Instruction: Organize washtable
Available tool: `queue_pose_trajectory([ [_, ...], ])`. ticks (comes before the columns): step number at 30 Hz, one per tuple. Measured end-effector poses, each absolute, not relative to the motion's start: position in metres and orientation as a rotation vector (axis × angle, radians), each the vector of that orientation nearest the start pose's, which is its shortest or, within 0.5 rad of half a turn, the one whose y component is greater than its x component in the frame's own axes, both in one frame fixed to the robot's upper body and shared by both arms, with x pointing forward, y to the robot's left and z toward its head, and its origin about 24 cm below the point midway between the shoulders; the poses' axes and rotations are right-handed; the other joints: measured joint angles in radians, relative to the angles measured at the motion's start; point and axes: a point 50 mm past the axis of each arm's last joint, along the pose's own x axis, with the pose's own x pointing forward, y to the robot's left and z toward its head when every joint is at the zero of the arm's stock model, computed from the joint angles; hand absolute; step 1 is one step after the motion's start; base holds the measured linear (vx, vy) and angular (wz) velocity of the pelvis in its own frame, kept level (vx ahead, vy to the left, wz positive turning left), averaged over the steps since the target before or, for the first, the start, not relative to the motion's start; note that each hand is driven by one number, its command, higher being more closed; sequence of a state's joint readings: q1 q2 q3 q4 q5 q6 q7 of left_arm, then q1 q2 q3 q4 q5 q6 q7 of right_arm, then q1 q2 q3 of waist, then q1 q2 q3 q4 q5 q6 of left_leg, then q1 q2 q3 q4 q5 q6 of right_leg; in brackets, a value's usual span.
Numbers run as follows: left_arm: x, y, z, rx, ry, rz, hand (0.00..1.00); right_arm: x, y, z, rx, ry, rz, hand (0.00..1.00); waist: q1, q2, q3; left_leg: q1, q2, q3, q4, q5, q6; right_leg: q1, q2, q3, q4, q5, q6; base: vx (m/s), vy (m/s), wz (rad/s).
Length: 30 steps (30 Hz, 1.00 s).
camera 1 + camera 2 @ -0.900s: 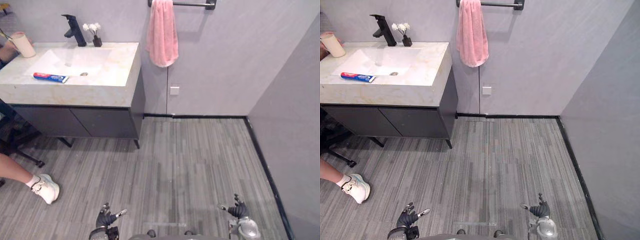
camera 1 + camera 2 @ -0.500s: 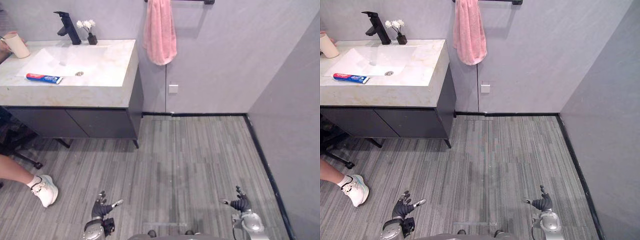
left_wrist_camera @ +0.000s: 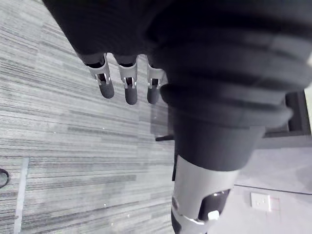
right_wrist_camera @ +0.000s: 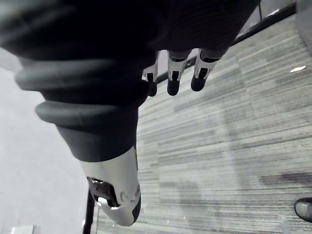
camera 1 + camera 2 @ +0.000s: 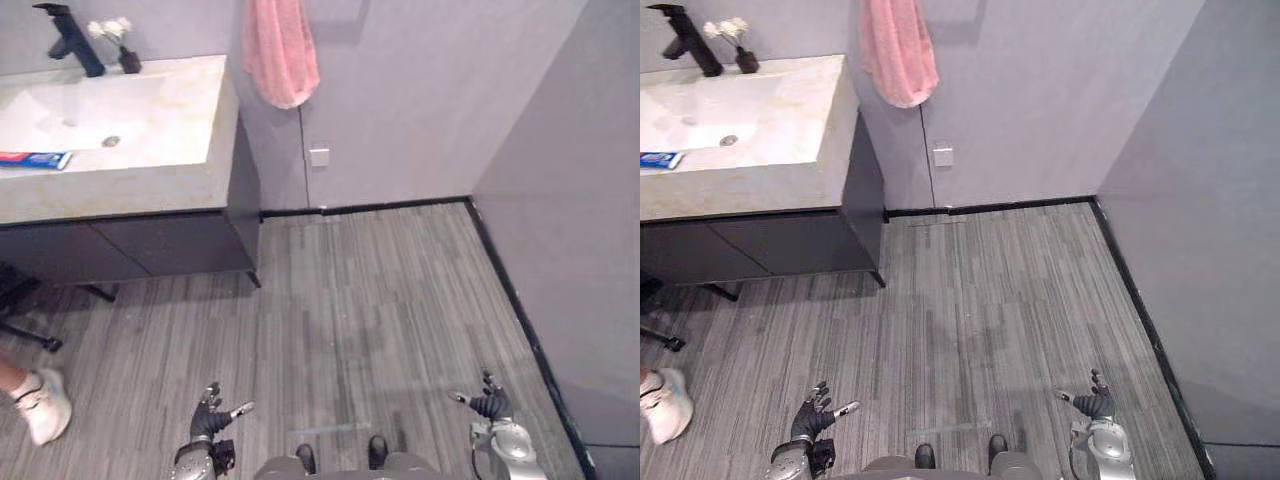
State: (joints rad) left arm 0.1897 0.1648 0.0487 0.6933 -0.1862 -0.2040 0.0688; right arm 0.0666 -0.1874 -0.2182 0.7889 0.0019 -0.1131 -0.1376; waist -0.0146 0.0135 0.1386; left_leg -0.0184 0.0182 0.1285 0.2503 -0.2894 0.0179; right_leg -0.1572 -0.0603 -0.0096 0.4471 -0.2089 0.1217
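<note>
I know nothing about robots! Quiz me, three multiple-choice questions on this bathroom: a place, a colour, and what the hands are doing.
1. Where is the toothpaste tube?
A) on the floor
B) on the washtable, by the basin
C) on a shelf

2. What colour is the hanging towel?
A) pink
B) green
C) white

3. How are the left hand and right hand?
A) both open, empty
B) both gripping the towel
C) both shut in fists

Answers:
1 B, it lies flat on the stone top.
2 A, its cloth is plainly pink.
3 A, fingers relaxed, holding nothing.
</note>
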Motion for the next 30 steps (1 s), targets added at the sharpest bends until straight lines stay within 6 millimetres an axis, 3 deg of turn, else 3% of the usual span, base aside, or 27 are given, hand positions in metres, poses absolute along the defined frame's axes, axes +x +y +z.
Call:
queue_pose_trajectory([
  [1, 0.139, 0.225, -0.111, 0.017, 0.647, 0.267, 0.00, 0.154, -0.258, -0.109, -0.148, 0.710, -0.419, 0.00, -0.003, -0.002, 0.007, 0.031, -0.002, -0.006, 0.008, -0.027, 0.013, -0.072, -0.012, -0.012, 0.191, 0.006, 0.003, 0.23, 0.089, 0.03],
  [2, 0.143, 0.225, -0.109, 0.022, 0.637, 0.261, 0.00, 0.153, -0.255, -0.110, -0.140, 0.715, -0.418, 0.00, -0.006, -0.009, 0.018, 0.051, -0.004, -0.011, 0.013, -0.033, 0.017, -0.107, -0.015, -0.022, 0.273, -0.002, 0.007, 0.32, 0.066, 0.22],
  [3, 0.145, 0.226, -0.108, 0.030, 0.630, 0.252, 0.00, 0.151, -0.252, -0.112, -0.131, 0.728, -0.416, 0.00, -0.015, -0.005, 0.029, 0.093, -0.002, -0.020, 0.010, -0.046, 0.027, -0.133, -0.014, -0.034, 0.327, -0.042, -0.015, 0.39, 0.037, 0.29],
  [5, 0.147, 0.226, -0.106, 0.037, 0.620, 0.246, 0.00, 0.154, -0.254, -0.110, -0.137, 0.717, -0.415, 0.00, -0.021, -0.012, 0.029, 0.143, 0.003, -0.042, -0.012, -0.049, 0.028, -0.184, -0.011, -0.070, 0.299, -0.073, -0.037, 0.42, 0.022, 0.31],
  [7, 0.162, 0.224, -0.100, 0.037, 0.580, 0.237, 0.00, 0.162, -0.260, -0.104, -0.159, 0.685, -0.420, 0.00, -0.030, 0.010, 0.043, 0.183, 0.043, -0.072, -0.050, -0.053, 0.018, -0.268, 0.025, -0.109, 0.163, -0.054, -0.057, 0.52, -0.042, 0.47],
  [8, 0.167, 0.224, -0.098, 0.037, 0.568, 0.234, 0.00, 0.164, -0.261, -0.102, -0.167, 0.676, -0.417, 0.00, -0.033, 0.016, 0.048, 0.196, 0.055, -0.080, -0.060, -0.052, 0.008, -0.287, 0.038, -0.116, 0.112, -0.028, -0.067, 0.49, -0.080, 0.54],
  [10, 0.173, 0.225, -0.094, 0.046, 0.547, 0.234, 0.00, 0.166, -0.261, -0.100, -0.183, 0.666, -0.403, 0.00, -0.048, -0.001, 0.047, 0.227, 0.066, -0.109, -0.059, -0.069, -0.046, -0.301, 0.059, -0.121, -0.057, 0.112, -0.101, 0.51, -0.124, 0.60],
  [11, 0.172, 0.224, -0.096, 0.045, 0.557, 0.240, 0.00, 0.164, -0.263, -0.099, -0.191, 0.668, -0.405, 0.00, -0.060, 0.001, 0.047, 0.246, 0.080, -0.140, -0.036, -0.092, -0.083, -0.293, 0.056, -0.130, -0.043, 0.214, -0.146, 0.61, -0.173, 0.51],
  [12, 0.173, 0.221, -0.095, 0.038, 0.549, 0.238, 0.00, 0.166, -0.263, -0.098, -0.188, 0.660, -0.405, 0.00, -0.060, 0.030, 0.049, 0.225, 0.112, -0.157, 0.022, -0.085, -0.101, -0.291, 0.075, -0.165, -0.011, 0.193, -0.168, 0.72, -0.238, 0.49],
  [13, 0.177, 0.221, -0.093, 0.036, 0.538, 0.236, 0.00, 0.170, -0.258, -0.096, -0.182, 0.639, -0.390, 0.00, -0.059, 0.032, 0.051, 0.164, 0.118, -0.168, 0.169, -0.033, -0.113, -0.261, 0.082, -0.176, -0.013, 0.138, -0.179, 0.59, -0.232, 0.23],
  [15, 0.174, 0.217, -0.095, 0.015, 0.543, 0.243, 0.00, 0.174, -0.250, -0.093, -0.187, 0.611, -0.356, 0.00, -0.045, 0.036, 0.063, 0.038, 0.134, -0.186, 0.520, 0.136, -0.068, -0.142, 0.103, -0.178, -0.066, 0.099, -0.202, 0.72, -0.286, 0.12],
  [17, 0.170, 0.213, -0.095, 0.002, 0.539, 0.238, 0.00, 0.180, -0.236, -0.089, -0.152, 0.564, -0.337, 0.00, -0.020, 0.021, 0.083, -0.095, 0.175, -0.148, 0.828, 0.095, -0.044, 0.053, 0.137, -0.153, -0.158, 0.083, -0.227, 0.63, -0.189, -0.14],
  [18, 0.170, 0.211, -0.095, -0.003, 0.535, 0.237, 0.00, 0.183, -0.234, -0.088, -0.143, 0.550, -0.335, 0.00, -0.010, 0.013, 0.088, -0.129, 0.172, -0.139, 0.854, 0.082, -0.039, 0.095, 0.136, -0.145, -0.180, 0.082, -0.228, 0.51, -0.120, -0.24],
  [20, 0.169, 0.206, -0.094, -0.015, 0.527, 0.228, 0.00, 0.185, -0.233, -0.085, -0.131, 0.526, -0.338, 0.00, 0.011, 0.003, 0.088, -0.227, 0.159, -0.107, 0.823, 0.051, -0.036, 0.186, 0.130, -0.117, -0.252, 0.081, -0.229, 0.42, -0.069, -0.28],
  [23, 0.170, 0.201, -0.093, -0.030, 0.520, 0.222, 0.00, 0.193, -0.235, -0.081, -0.119, 0.506, -0.350, 0.00, 0.030, 0.004, 0.094, -0.362, 0.091, -0.098, 0.541, 0.027, -0.044, 0.277, 0.107, -0.072, -0.334, 0.039, -0.202, 0.44, 0.038, -0.38],
  [24, 0.171, 0.199, -0.093, -0.036, 0.521, 0.218, 0.00, 0.190, -0.237, -0.084, -0.113, 0.523, -0.363, 0.00, 0.028, 0.004, 0.101, -0.366, 0.055, -0.105, 0.349, 0.052, -0.071, 0.315, 0.094, -0.064, -0.352, 0.018, -0.186, 0.46, 0.127, -0.23],
  [25, 0.171, 0.195, -0.094, -0.040, 0.521, 0.207, 0.00, 0.184, -0.241, -0.087, -0.113, 0.545, -0.382, 0.00, 0.029, 0.013, 0.097, -0.348, 0.033, -0.110, 0.136, 0.125, -0.085, 0.339, 0.095, -0.051, -0.356, -0.008, -0.171, 0.46, 0.148, -0.29],
  [26, 0.171, 0.194, -0.094, -0.041, 0.521, 0.205, 0.00, 0.182, -0.242, -0.089, -0.114, 0.556, -0.389, 0.00, 0.030, 0.024, 0.093, -0.348, 0.031, -0.116, 0.095, 0.201, -0.059, 0.348, 0.096, -0.039, -0.350, -0.034, -0.161, 0.45, 0.198, -0.51],
  [27, 0.170, 0.196, -0.094, -0.036, 0.527, 0.210, 0.00, 0.179, -0.240, -0.094, -0.105, 0.586, -0.390, 0.00, 0.037, 0.010, 0.092, -0.339, 0.011, -0.114, 0.131, 0.266, -0.018, 0.361, 0.076, -0.010, -0.318, -0.075, -0.142, 0.48, 0.217, -0.41],
  [28, 0.170, 0.197, -0.095, -0.031, 0.530, 0.211, 0.00, 0.175, -0.237, -0.097, -0.101, 0.604, -0.394, 0.00, 0.030, -0.013, 0.081, -0.332, -0.013, -0.095, 0.142, 0.225, 0.003, 0.345, 0.038, -0.004, -0.255, -0.095, -0.125, 0.50, 0.207, -0.30],
  [29, 0.172, 0.195, -0.094, -0.032, 0.525, 0.202, 0.00, 0.173, -0.238, -0.098, -0.102, 0.610, -0.401, 0.00, 0.028, -0.013, 0.080, -0.325, -0.022, -0.093, 0.146, 0.216, 0.011, 0.325, 0.027, 0.001, -0.201, -0.097, -0.120, 0.61, 0.228, -0.14],
  [30, 0.174, 0.193, -0.093, -0.027, 0.521, 0.190, 0.00, 0.170, -0.237, -0.101, -0.099, 0.629, -0.400, 0.00, 0.029, -0.019, 0.081, -0.289, -0.030, -0.068, 0.147, 0.190, 0.026, 0.274, 0.015, 0.013, -0.050, -0.094, -0.098, 0.59, 0.229, -0.17],
])
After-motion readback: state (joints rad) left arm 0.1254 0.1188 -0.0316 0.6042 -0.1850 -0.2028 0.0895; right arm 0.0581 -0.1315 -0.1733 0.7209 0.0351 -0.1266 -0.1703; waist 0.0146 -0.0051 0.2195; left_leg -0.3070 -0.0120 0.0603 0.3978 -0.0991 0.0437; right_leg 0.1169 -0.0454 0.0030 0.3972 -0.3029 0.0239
